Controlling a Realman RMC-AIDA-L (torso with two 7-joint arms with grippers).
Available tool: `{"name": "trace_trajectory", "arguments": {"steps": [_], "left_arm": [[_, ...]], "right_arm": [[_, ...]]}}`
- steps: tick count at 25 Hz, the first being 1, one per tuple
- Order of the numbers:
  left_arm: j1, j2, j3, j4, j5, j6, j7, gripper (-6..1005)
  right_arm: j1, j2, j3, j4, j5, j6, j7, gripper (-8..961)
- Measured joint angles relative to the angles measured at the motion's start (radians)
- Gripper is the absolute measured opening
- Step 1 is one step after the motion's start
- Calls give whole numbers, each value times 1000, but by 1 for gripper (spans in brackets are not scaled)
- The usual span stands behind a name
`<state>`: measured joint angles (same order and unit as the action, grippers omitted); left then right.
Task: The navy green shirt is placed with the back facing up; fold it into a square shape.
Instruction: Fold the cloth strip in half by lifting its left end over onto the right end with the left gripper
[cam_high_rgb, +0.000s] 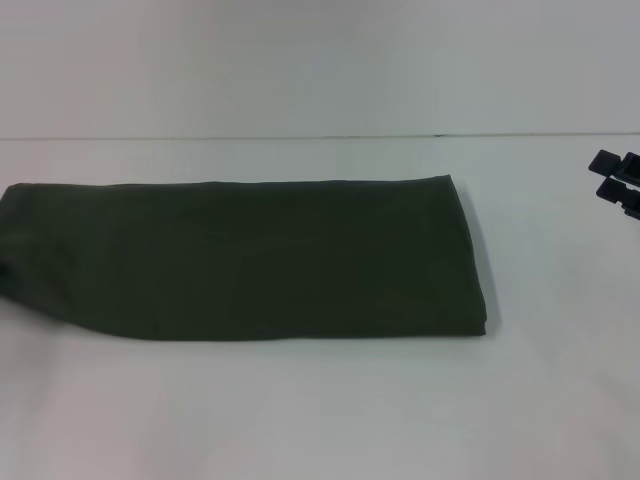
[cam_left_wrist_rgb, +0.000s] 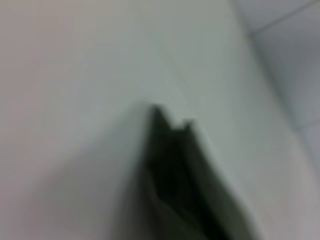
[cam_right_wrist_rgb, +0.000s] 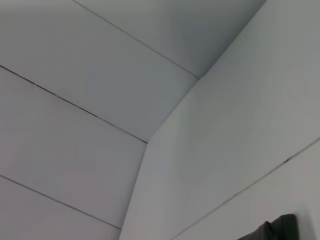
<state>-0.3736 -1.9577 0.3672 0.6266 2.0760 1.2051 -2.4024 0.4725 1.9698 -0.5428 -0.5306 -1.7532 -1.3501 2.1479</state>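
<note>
Only the right claw (cam_high_rgb: 618, 185) is being shown of the robot's body in the head view: two black, blocky, matte finger pieces, stacked closely, with squared ends.

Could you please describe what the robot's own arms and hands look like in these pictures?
Very little of them shows. In the head view only the right hand pokes in at the right edge: two flat, black, blocky fingers, one above the other, with squared tips and a matte finish. No cables, markings or arm casing appear. The left hand is not visible in any view; its wrist camera shows only the shirt on the white table.
</note>
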Motion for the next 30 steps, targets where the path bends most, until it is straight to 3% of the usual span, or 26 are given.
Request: {"name": "trace_trajectory", "arguments": {"steps": [8,13,18,24,30], "left_arm": [[-93,-21,-3,89,-165,300,-45,26],[-205,-75,56,152,-169,356,-55,29],[-300,-141,227,160,-166,278,-20,36],[-370,-208,453,105,-171,112,101,41],[-468,-212,694,-84,-194,-25,251,73]], "right_arm": [[7,1,0,1,0,-5,-6,622],[15,4,-5,2,0,-5,-7,622],[19,9,-4,2,0,3,-8,621],[21,10,-7,2,-2,6,-8,621],[22,11,-7,2,-7,9,-8,623]]}}
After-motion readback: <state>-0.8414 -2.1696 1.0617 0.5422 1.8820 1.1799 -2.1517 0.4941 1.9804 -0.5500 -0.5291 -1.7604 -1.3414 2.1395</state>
